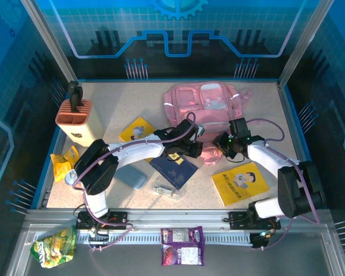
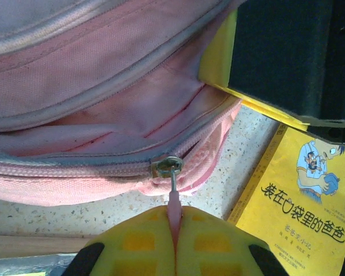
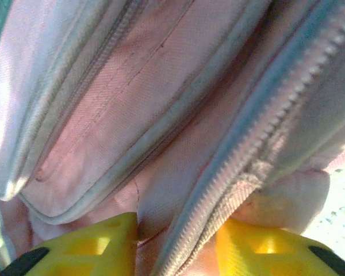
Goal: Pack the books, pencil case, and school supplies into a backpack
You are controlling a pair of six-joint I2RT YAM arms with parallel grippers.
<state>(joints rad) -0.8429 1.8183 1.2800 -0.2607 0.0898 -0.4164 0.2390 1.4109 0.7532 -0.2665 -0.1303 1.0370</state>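
Speckled beige table [image 1: 115, 103] inside a blue-walled cell. One pink backpack [image 1: 204, 103] at far centre-right. Left gripper [image 2: 173, 221] at its near edge, closed on the pink zip pull [image 2: 173, 198]. Right gripper [image 3: 178, 233] beside it, partly open, closing around a fold of backpack fabric and zip teeth. One beige, orange-topped block [image 1: 76, 121] at far left. Three books: yellow book [image 1: 137, 129] right of the block, partly under the left arm; second yellow book [image 1: 240, 183] at near right, title "装在口袋里的爸爸" legible in the left wrist view; navy book [image 1: 173, 169] at centre, pale lettering too small to read. One grey-blue pencil case [image 1: 132, 176] just left of the navy book. On the near ledge, one green snack bag [image 1: 54, 246] and two purple packets [image 1: 183, 246], print illegible; one yellow snack bag [image 1: 63, 163] at the table's left edge. One clear, silvery supply [image 1: 165, 191] by the navy book's near corner.
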